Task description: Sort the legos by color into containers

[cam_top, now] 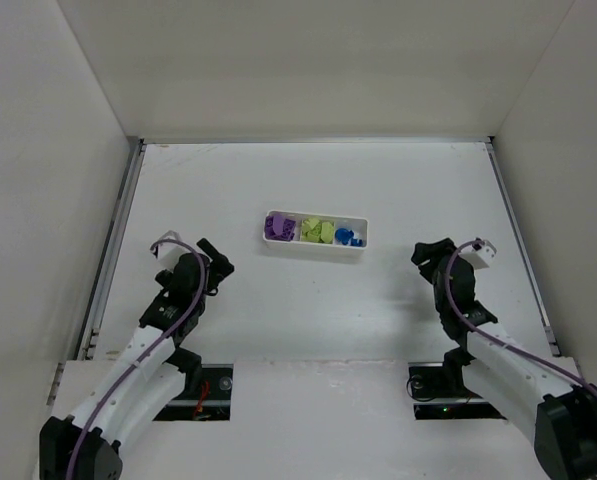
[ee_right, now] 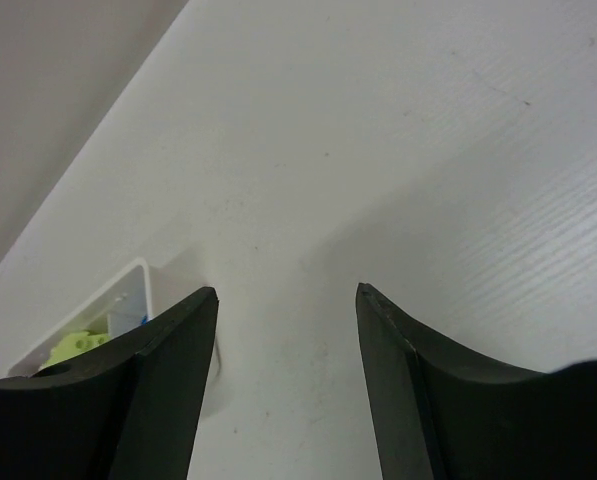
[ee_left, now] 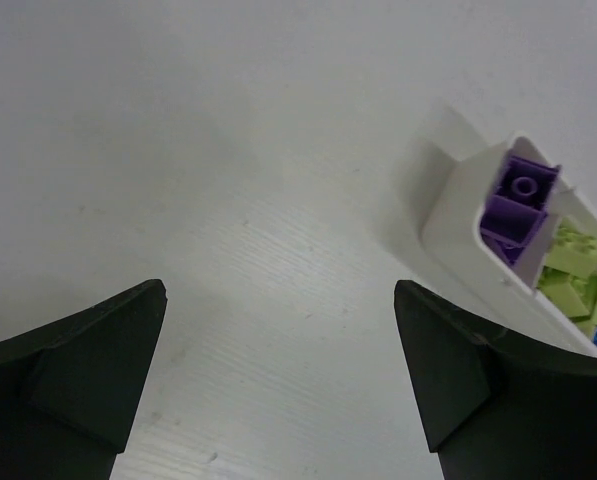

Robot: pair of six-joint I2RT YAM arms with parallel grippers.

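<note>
The left gripper [ee_left: 280,290] is filling the bottom of its wrist view, its dark fingers standing wide apart with only bare table [ee_left: 228,150] showing between them; the white tray [ee_left: 458,215] is lying ahead and to the right of these jaws, outside the gap and not touching them; the right gripper [ee_right: 287,290] is likewise gaping over bare table and holding nothing, with one corner of the tray peeking out past the finger on the left of that view; seen from above, the tray is sitting mid-table, between the two arms and well apart from both; the purple bricks [cam_top: 276,227] are lying in its left compartment, the yellow-green bricks [cam_top: 317,231] in the middle one, and the blue pieces [cam_top: 346,237] in the right one.
</note>
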